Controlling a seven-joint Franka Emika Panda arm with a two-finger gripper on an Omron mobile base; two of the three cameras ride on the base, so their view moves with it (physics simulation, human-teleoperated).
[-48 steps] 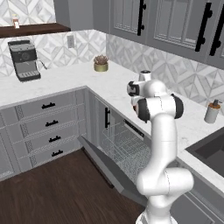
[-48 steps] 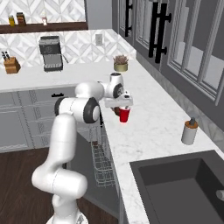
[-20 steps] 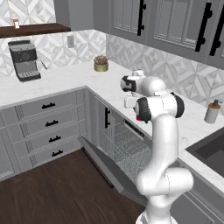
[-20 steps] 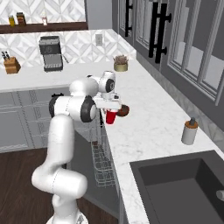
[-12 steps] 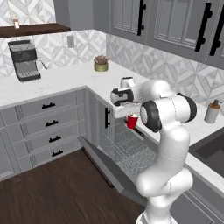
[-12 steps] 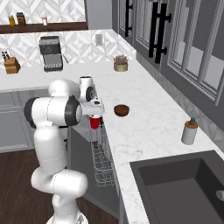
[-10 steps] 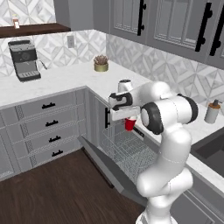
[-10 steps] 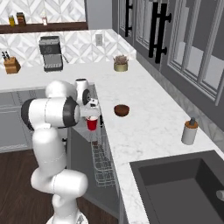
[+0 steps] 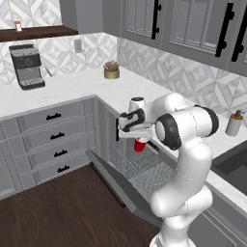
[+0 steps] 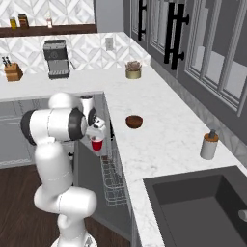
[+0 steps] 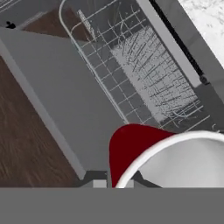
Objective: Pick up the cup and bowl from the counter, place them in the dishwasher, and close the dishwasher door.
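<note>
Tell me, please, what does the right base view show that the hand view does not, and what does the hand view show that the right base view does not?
Right base view alone: the bowl on the counter, the sink, the soap bottle, the plant pot, the coffee machine and the arm's body.

Hand view alone: a close look down into the cup's white inside, and the flat inner face of the open dishwasher door.

Both: the red cup held in the fingers above the wire rack, and the dark wooden floor.

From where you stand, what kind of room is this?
A home kitchen, by the look of it: a marble counter with a sink, an open dishwasher, and a coffee machine.
</note>
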